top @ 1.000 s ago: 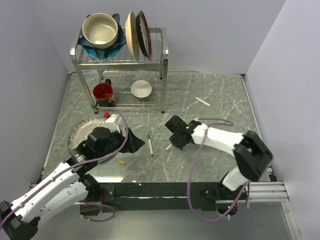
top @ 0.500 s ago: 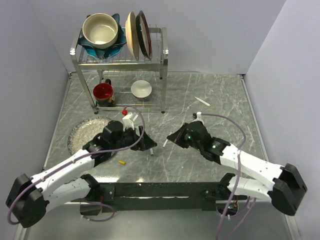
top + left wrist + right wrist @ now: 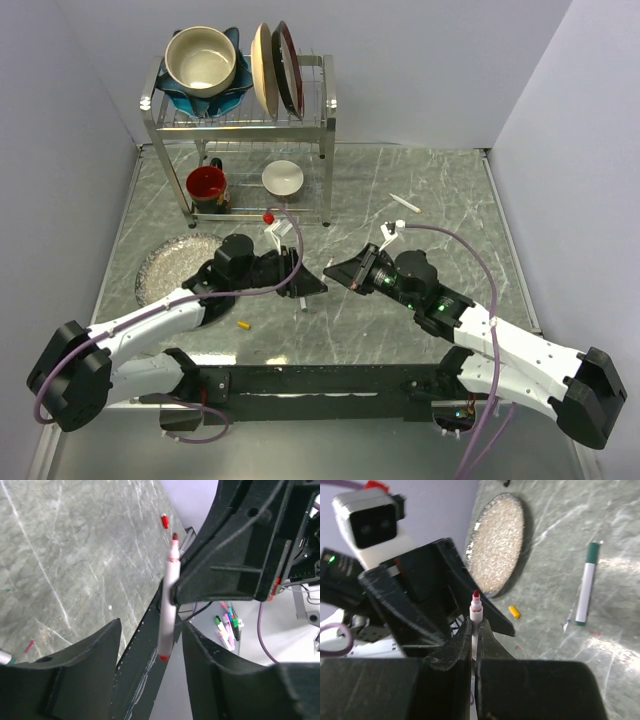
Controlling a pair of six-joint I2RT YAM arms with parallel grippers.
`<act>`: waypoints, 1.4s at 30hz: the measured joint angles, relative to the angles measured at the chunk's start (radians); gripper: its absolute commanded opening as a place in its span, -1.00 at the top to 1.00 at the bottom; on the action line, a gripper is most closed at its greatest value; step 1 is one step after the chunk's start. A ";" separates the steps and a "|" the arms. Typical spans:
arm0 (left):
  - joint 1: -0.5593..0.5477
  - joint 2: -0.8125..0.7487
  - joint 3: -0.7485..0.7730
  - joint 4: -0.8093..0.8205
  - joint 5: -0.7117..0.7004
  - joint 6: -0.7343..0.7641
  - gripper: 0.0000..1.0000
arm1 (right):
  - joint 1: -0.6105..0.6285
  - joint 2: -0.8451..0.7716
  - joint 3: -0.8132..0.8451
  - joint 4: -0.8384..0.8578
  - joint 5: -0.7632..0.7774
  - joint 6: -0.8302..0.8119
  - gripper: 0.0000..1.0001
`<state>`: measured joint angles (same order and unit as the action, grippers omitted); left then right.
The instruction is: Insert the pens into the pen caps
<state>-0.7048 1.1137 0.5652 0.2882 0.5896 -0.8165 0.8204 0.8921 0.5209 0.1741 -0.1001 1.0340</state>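
Observation:
My right gripper is shut on a white pen with a bare red tip, held above the table's middle. My left gripper is open and faces it. In the left wrist view the pen has its rear end between my open left jaws, touching neither. A green-capped pen lies on the table, partly hidden under my left gripper in the top view. A third pen lies at the back right. The yellow-orange cap lies near the front left. A small red cap lies on the table.
A silver glitter plate sits at the left. A metal dish rack at the back holds bowls and plates, with a red mug and a white bowl under it. Walls close in both sides.
My right gripper lifted the red-tipped pen off the table and carried it left. My left gripper swung right to meet it, and the pen's rear end now sits between its open jaws.

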 measured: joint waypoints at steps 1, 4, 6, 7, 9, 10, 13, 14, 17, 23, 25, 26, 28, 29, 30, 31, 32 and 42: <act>0.000 0.007 0.000 0.008 0.007 -0.002 -0.04 | 0.003 -0.002 0.000 0.003 -0.001 -0.001 1.00; 0.000 0.023 0.000 0.032 0.032 -0.019 0.12 | 0.021 -0.009 -0.001 0.011 -0.002 -0.007 1.00; 0.000 0.027 0.000 0.052 0.046 -0.021 0.38 | 0.036 -0.009 -0.001 0.017 -0.002 -0.013 1.00; 0.000 0.027 0.000 0.058 0.056 -0.025 0.51 | 0.045 -0.007 -0.001 0.019 -0.001 -0.019 1.00; -0.002 0.027 0.000 0.069 0.072 -0.029 0.97 | 0.062 0.002 0.000 0.021 0.005 -0.034 0.87; -0.003 0.027 0.000 0.071 0.086 -0.029 0.98 | 0.071 0.009 0.001 0.021 0.011 -0.039 0.56; -0.003 0.027 0.001 0.056 0.095 -0.017 0.98 | 0.087 0.016 0.004 0.018 0.035 -0.049 0.06; -0.004 0.024 0.002 0.042 0.093 -0.013 0.98 | 0.092 0.016 0.007 0.010 0.050 -0.056 -0.02; -0.005 0.009 0.008 0.001 0.070 0.010 0.98 | 0.100 0.009 0.032 -0.051 0.120 -0.065 -0.25; -0.003 -0.055 0.051 -0.171 -0.026 0.080 0.98 | -0.005 -0.050 0.116 -0.310 0.385 -0.051 -0.39; -0.003 -0.079 0.078 -0.241 -0.063 0.105 0.98 | -0.098 -0.062 0.155 -0.419 0.487 -0.010 -0.40; -0.003 -0.093 0.088 -0.268 -0.077 0.115 0.98 | -0.156 -0.068 0.164 -0.465 0.522 0.011 -0.40; -0.003 -0.133 0.102 -0.318 -0.111 0.130 0.98 | -0.273 -0.083 0.166 -0.549 0.574 0.048 -0.43; -0.003 -0.156 0.106 -0.339 -0.124 0.138 0.98 | -0.346 -0.085 0.164 -0.598 0.594 0.058 -0.45; -0.003 -0.184 0.109 -0.362 -0.143 0.147 0.98 | -0.428 -0.085 0.159 -0.641 0.605 0.068 -0.46; -0.003 -0.209 0.111 -0.383 -0.159 0.154 0.98 | -0.496 -0.080 0.154 -0.678 0.615 0.069 -0.46; -0.003 -0.228 0.112 -0.398 -0.171 0.162 0.98 | -0.575 -0.072 0.146 -0.708 0.623 0.066 -0.47; -0.003 -0.319 0.114 -0.542 -0.283 0.240 0.98 | -1.097 0.082 0.032 -0.838 0.602 -0.025 -0.74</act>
<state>-0.7082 0.7952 0.6796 -0.2543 0.3069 -0.5766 -0.2768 0.9737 0.5526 -0.6640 0.5018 1.0092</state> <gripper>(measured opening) 0.072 0.806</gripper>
